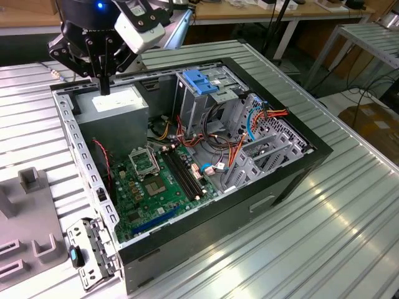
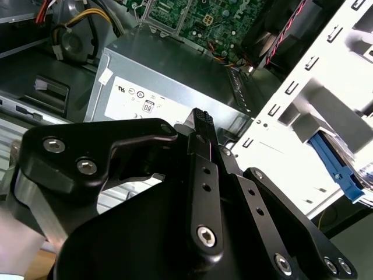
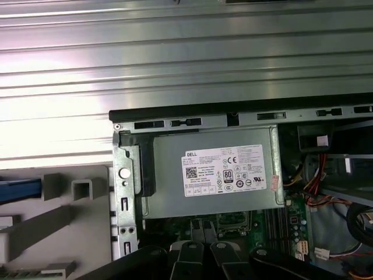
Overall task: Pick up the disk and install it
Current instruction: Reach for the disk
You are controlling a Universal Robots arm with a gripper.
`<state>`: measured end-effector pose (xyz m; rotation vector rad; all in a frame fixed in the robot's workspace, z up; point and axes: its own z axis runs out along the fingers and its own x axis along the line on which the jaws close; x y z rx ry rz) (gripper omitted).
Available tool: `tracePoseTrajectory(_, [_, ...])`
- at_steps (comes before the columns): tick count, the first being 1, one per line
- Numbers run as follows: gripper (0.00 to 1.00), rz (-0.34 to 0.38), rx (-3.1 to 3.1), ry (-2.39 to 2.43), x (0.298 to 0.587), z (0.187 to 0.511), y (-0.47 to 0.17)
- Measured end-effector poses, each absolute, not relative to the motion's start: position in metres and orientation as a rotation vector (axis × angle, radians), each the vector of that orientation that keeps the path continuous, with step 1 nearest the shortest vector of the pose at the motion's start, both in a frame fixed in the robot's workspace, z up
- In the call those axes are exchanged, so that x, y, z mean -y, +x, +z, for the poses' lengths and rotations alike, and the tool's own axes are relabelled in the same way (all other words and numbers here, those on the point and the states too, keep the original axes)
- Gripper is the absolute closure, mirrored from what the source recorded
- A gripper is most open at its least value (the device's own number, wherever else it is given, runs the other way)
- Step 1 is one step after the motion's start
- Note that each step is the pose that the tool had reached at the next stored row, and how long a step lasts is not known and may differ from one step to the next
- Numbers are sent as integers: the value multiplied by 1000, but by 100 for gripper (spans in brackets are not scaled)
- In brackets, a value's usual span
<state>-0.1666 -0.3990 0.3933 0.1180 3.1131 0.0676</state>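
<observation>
Though closed, tool above white-labelled power supply.

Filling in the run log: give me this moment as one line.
hand: shut | holding: nothing | position: above power supply | computer case: open

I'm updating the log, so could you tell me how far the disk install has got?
Nothing looks done yet. The gripper hangs shut and empty over the power supply in the open case. What may be the disk shows as a blue edge in the grey fixture beside the case, so pickup and installing are both left.
</observation>
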Motion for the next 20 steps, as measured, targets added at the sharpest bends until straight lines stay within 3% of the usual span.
tracePoseTrajectory(20, [89, 68, -3114, 118, 399, 393, -181])
